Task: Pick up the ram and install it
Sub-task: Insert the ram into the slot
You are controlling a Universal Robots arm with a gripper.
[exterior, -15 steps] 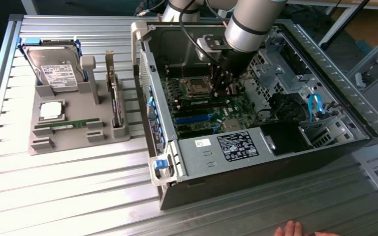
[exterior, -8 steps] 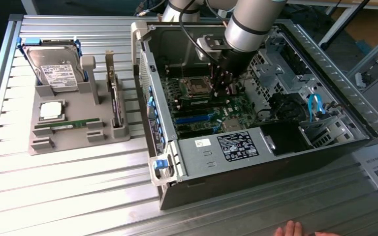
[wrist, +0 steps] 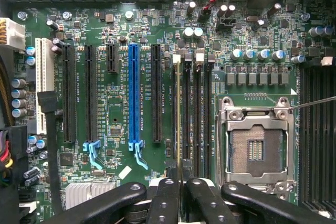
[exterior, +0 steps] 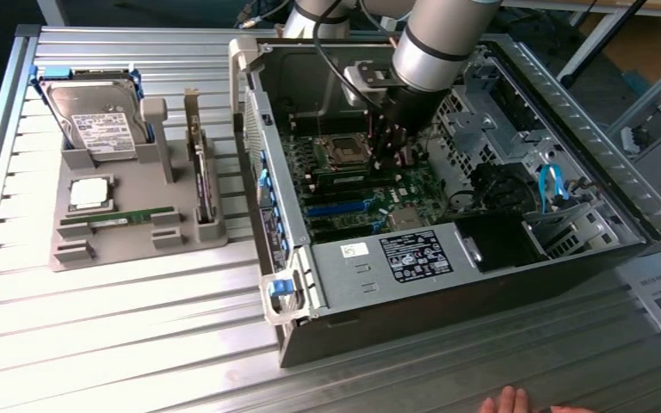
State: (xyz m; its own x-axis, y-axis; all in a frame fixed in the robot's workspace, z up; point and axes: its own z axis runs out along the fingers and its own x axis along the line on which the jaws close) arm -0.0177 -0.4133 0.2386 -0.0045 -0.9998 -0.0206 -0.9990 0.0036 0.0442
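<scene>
My gripper (exterior: 398, 148) reaches down into the open computer case (exterior: 307, 284), above the motherboard (exterior: 360, 185). In the wrist view, the fingers (wrist: 165, 200) are shut on the ram (wrist: 178, 114). It shows edge-on as a thin tan line. The ram lies along one of the dark memory slots (wrist: 195, 114) beside the processor socket (wrist: 257, 145). Whether it touches the slot I cannot tell. A second green ram stick (exterior: 118, 219) lies on the grey holder (exterior: 135, 249) at the exterior view's left.
The grey holder also carries a hard drive (exterior: 95, 120), a square silver processor chip (exterior: 89, 194) and an upright expansion card (exterior: 202, 185). A person's hand (exterior: 515, 402) rests at the table's near edge. Drive cages and cables (exterior: 549, 185) crowd the case's right side.
</scene>
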